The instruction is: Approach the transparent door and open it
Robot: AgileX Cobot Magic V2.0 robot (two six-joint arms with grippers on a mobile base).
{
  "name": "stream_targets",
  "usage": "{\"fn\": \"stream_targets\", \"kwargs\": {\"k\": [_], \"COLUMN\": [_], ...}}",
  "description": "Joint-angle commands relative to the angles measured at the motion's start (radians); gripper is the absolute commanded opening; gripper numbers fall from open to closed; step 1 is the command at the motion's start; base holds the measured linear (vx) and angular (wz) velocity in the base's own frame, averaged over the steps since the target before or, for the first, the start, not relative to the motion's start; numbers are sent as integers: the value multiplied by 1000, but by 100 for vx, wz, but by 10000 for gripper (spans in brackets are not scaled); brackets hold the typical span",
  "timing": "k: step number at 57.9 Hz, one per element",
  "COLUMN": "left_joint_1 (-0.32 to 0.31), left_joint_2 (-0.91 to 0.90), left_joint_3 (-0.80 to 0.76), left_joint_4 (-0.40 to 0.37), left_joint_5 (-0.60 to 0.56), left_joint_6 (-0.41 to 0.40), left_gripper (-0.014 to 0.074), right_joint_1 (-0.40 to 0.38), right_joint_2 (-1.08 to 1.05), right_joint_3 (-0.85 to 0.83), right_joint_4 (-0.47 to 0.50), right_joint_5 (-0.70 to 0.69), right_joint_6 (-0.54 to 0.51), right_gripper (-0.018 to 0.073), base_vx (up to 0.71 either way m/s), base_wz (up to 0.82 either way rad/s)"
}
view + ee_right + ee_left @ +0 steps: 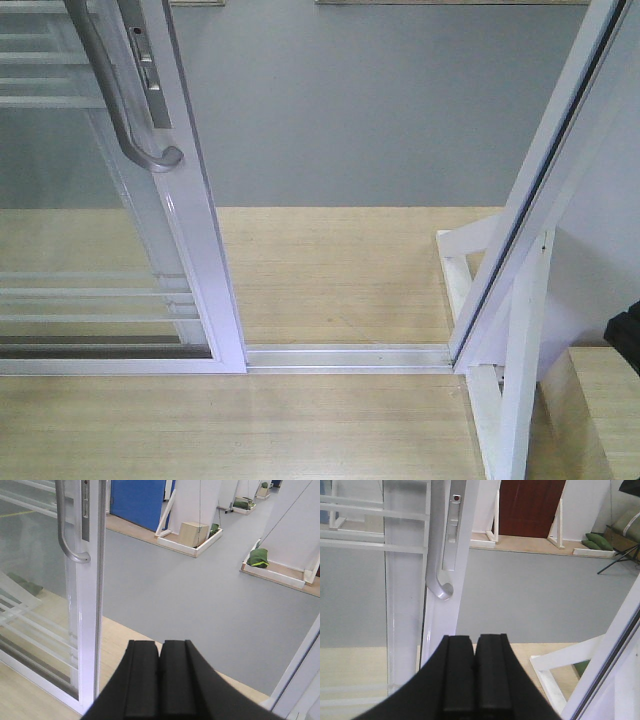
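Note:
The transparent door (205, 250) stands at the left, a glass panel in a glossy white frame with thin white bars. Its curved grey pull handle (120, 110) and lock plate (148, 70) sit on its right stile. The door is slid left, leaving a gap over the floor track (345, 357). In the left wrist view the door (442, 615) and handle (440, 587) are ahead and slightly left of my shut left gripper (474, 640). My right gripper (160, 644) is shut, empty, right of the door (89, 605) and handle (65, 540). Neither gripper touches anything.
A white fixed frame post (545, 190) with a white brace (490, 390) bounds the opening on the right. Beyond the wooden threshold lies grey floor (370, 110). Farther off are a cardboard box (193, 533), green bags (259, 558), a brown door (530, 507) and a blue door (137, 500).

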Motion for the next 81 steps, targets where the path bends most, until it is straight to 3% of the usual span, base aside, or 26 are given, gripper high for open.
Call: {"fn": "stream_targets", "kwargs": {"k": [1,20,26,32,46,52,57,81], "left_joint_1": [-4,-4,-1,31,59,59,59,59], "left_joint_2": [7,7,-9,-54,-232,-233,-234,-233], "left_joint_3": [-27,-27,-14,49,242,323,311,311], "left_joint_4": [-17,-16,64,96,95,79,67,69], "left_joint_5": [-76,-76,-72,-80,-143,-227,-181,-176], "left_joint_6": [1,1,23,22,19,16,19,19], "left_gripper": [0,0,0,0,0,0,0,0], "right_joint_1": [-5,-5,-5,-5,-5,-5,-5,-5], "right_joint_2": [12,12,12,12,12,12,14,14], "right_joint_3": [-29,-29,-29,-29,-29,-29,-29,-29], "right_joint_4": [-9,-9,-9,-10,-9,-10,-10,-10], "right_joint_5": [-77,-77,-77,-77,-77,-73,-73,-73], "right_joint_6": [-3,-3,-3,-3,-3,-3,-3,-3], "right_gripper": [-1,0,0,0,0,-1,-1,-1], "base_vx": [0,0,0,0,0,0,0,0], "base_wz": [0,0,0,0,0,0,0,0]}}
